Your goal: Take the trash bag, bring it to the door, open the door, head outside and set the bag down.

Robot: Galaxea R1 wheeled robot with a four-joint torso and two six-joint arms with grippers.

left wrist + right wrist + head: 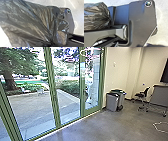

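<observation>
One dark trash bag, gathered in tight folds, inside the green-framed glass wall.
The folds draw toward one spot, probably so the neck can bear the weight beside the robot's base plate; whether the left gripper or the right gripper is open or closed, or holds anything, I cannot tell. Bare floor runs along the foot of the glass wall, roomy enough, I judge, for turning. Two grey bins stand just beside the wall's far end, an edge to keep the bag off; beyond the glass wall lies open paving.
</observation>
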